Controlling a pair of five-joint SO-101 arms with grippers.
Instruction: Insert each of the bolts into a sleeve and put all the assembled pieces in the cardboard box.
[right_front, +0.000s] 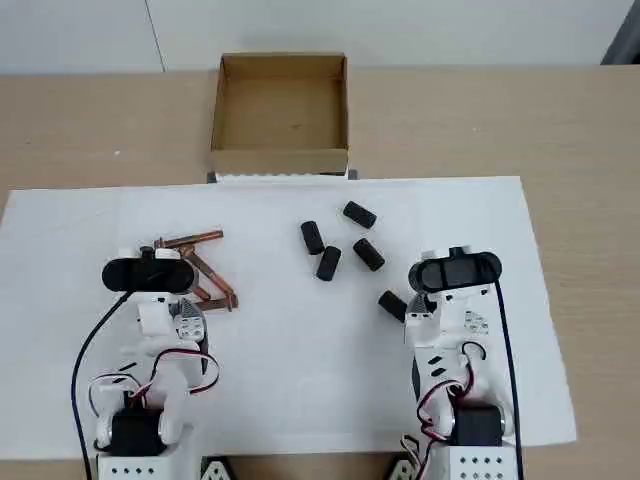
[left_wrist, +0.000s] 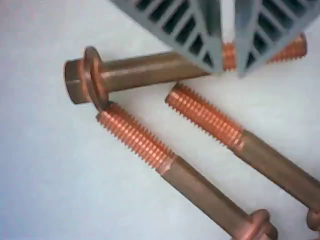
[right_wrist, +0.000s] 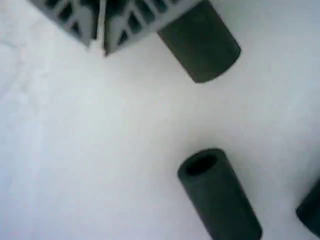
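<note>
Jaws first: the left gripper (left_wrist: 228, 70) has its two grey ribbed fingers (left_wrist: 185, 25) pulled almost together, with just a thin slit between the tips, and they aren't clamped on anything. Right under those tips lies a copper-coloured flanged metal bolt (left_wrist: 145, 70). Its thread shows through the slit, so it runs across beneath the jaws rather than between them. A second bolt (left_wrist: 175, 167) has its threaded tip right up against the first one's flange, and a third bolt (left_wrist: 240, 140) lies alongside that one, a little apart.

From the high view, the bolt pile (right_front: 205, 270) fans out from roughly 1 to 4 o'clock of the left arm's wrist head (right_front: 147, 273).

Over on the right gripper (right_wrist: 98, 48) it's much the same. Jaws are closed down to a hairline gap and hold nothing. A short black cylindrical sleeve (right_wrist: 202, 45) lies just beside the fingertips, outside the jaws, with one end tucked under a finger. Another sleeve (right_wrist: 220, 200) sits farther off, hollow end towards the camera.

In the high view the nearest sleeve (right_front: 392, 305) is at about 8 o'clock of the right arm's wrist head (right_front: 455, 270). The other four sleeves (right_front: 368, 253) cluster between 9 and 10 o'clock of it.

The open brown cardboard box (right_front: 280, 160) sits on the wooden table (right_front: 580, 130) at the 12 o'clock edge of the white paper sheet (right_front: 300, 380). All the bolts and sleeves lie on the sheet, well apart from the box.
</note>
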